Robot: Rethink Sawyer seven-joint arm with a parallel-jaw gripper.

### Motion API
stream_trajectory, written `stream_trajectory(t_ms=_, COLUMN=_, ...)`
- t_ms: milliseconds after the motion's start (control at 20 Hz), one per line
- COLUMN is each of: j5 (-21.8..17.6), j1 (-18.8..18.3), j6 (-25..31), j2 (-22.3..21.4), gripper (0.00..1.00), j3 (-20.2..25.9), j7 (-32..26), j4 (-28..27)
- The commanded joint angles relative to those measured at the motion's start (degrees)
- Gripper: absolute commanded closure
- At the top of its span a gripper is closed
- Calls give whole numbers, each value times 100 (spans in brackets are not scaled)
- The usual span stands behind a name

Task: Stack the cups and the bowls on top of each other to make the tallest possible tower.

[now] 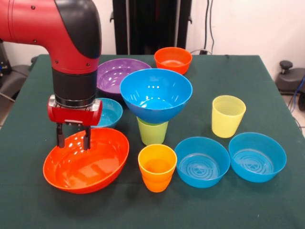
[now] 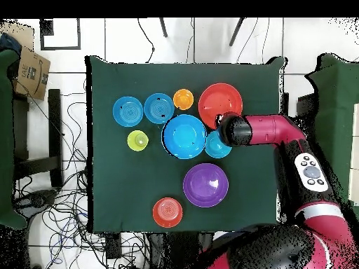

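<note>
My gripper (image 1: 74, 140) hangs over the far left rim of the large orange bowl (image 1: 88, 164), which is tilted. Its fingers are apart: one is at the rim and one is inside the bowl. The large blue bowl (image 1: 156, 93) rests on the lime green cup (image 1: 152, 133) at the table's middle. The orange cup (image 1: 157, 167) stands in front of them. The pale yellow cup (image 1: 228, 115) stands to the right. In the overhead view the arm (image 2: 259, 129) hides the gripper beside the large orange bowl (image 2: 219, 101), and the large blue bowl (image 2: 184, 136) hides the green cup.
Two medium blue bowls (image 1: 202, 162) (image 1: 257, 156) sit at the front right. A small blue bowl (image 1: 109, 112) is behind the orange bowl. The purple bowl (image 1: 119, 74) and the small orange bowl (image 1: 173, 59) are at the back. Table edges are close at the front.
</note>
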Motion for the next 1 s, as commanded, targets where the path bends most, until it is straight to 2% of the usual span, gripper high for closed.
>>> stream_trajectory(t_ms=50, j5=80, j1=19, j6=167, j2=456, gripper=0, j3=-152, j7=103, j4=-438)
stream_trajectory(t_ms=1000, j5=634, j1=42, j6=1043, j2=159, gripper=0, j3=-136, j7=-376, j4=-450)
